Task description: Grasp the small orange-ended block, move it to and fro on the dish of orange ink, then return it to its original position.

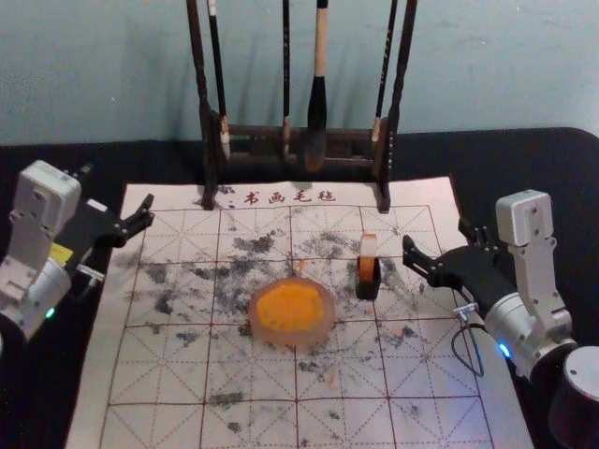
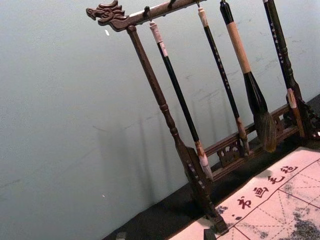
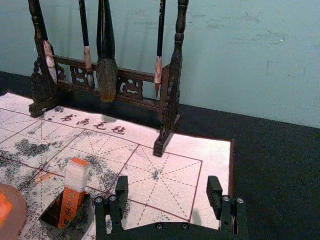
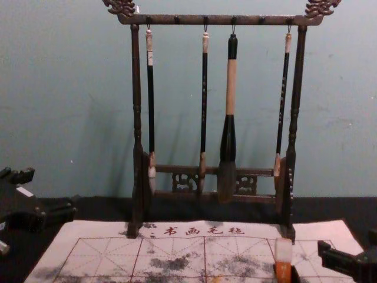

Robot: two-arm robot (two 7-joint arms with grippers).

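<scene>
Orange-ended block (image 1: 368, 246), one item, seated in a black open-topped holder (image 1: 368, 283); clock faces have twelve pointing away from the robot.

Head view: block at about nine o'clock from the right gripper (image 1: 436, 237), near but apart. The gripper is spread and empty, one finger lying toward the holder. Dish (image 1: 320, 331) of orange ink (image 1: 288, 307) at eight o'clock from the holder, close by. Brush stand (image 1: 401, 94) with hanging brushes (image 1: 318, 103) at eleven from the block. Left gripper (image 1: 118, 187) idle at ten from the dish, by the edge of the ink-spotted mat (image 1: 140, 374).

Left wrist view: left gripper's two tips, parted; stand, four brushes, the mat's lettered margin.

Right wrist view: right gripper (image 3: 168, 185) with fingers wide apart, nothing between them. Block outside that gap, beyond one finger; holder walls enclose its lower part. Upper end pale with an orange tip; orange body with dark characters below. Long axis steep, running down into the holder.

Chest view: block near upright, pale end up, at five o'clock on the view's face; right gripper at three from it, apart; left gripper toward nine on the face.
</scene>
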